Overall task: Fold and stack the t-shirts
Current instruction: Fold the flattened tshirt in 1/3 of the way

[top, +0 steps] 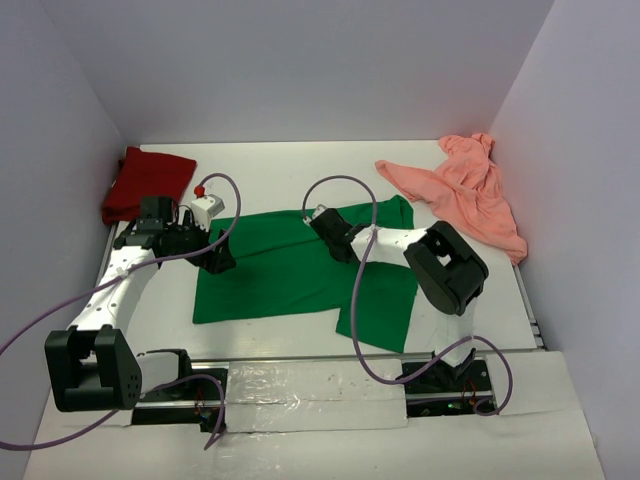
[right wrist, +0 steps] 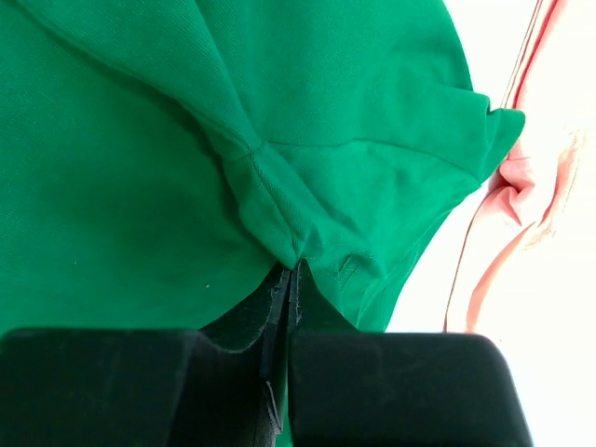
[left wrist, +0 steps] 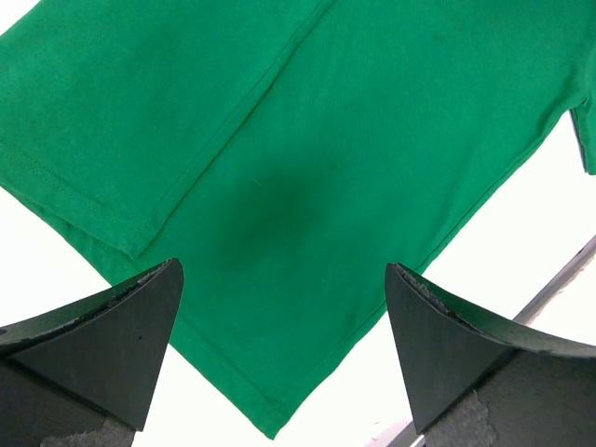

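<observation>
The green t-shirt [top: 280, 275] was pinched by the right claw [right wrist: 291, 275] toward the far edge of the surface [top: 270, 170], presumably for folding, while the left claw [left wrist: 284, 270] was held wide above it.

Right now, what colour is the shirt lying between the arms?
Bright green t-shirt; top external view shows it best.

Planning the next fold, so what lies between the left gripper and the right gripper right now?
In the top external view, the spread bright green cloth t-shirt fills the stretch between the left gripper and the right gripper.
</observation>
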You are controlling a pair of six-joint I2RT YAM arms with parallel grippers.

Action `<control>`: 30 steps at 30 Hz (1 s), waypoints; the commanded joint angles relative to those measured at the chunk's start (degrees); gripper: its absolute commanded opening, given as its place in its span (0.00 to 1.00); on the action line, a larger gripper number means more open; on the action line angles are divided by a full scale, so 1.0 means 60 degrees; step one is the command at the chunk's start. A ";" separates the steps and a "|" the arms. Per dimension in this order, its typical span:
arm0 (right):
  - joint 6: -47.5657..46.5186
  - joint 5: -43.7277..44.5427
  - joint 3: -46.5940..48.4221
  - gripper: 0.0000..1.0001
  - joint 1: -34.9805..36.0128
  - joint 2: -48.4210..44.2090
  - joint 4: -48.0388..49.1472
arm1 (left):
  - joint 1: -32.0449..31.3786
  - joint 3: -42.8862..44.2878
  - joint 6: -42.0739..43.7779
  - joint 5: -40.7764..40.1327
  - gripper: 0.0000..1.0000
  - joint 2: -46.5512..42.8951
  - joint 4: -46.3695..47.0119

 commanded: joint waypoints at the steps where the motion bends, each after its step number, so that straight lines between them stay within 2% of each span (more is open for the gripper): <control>1: 0.0128 0.0137 0.0199 0.00 -0.0032 -0.0206 -0.0079 | -0.0054 0.0035 0.0112 0.0351 0.99 -0.0241 -0.0048; 15: 0.0743 -0.0800 0.0904 0.00 0.0920 -0.0514 -0.1647 | -0.0054 0.0035 0.0156 0.0381 0.99 -0.0270 -0.0063; 24: 0.1256 -0.2600 0.1474 0.00 0.1184 -0.0105 -0.2863 | -0.0054 0.0050 0.0200 0.0425 0.99 -0.0255 -0.0136; 27: 0.1330 -0.3506 0.1723 0.09 0.1184 -0.0045 -0.3200 | -0.0054 0.0050 0.0229 0.0468 0.99 -0.0241 -0.0136; 30: 0.1359 -0.3992 0.1753 0.27 0.1213 -0.0162 -0.3260 | -0.0054 0.0050 0.0214 0.0468 0.99 -0.0211 -0.0165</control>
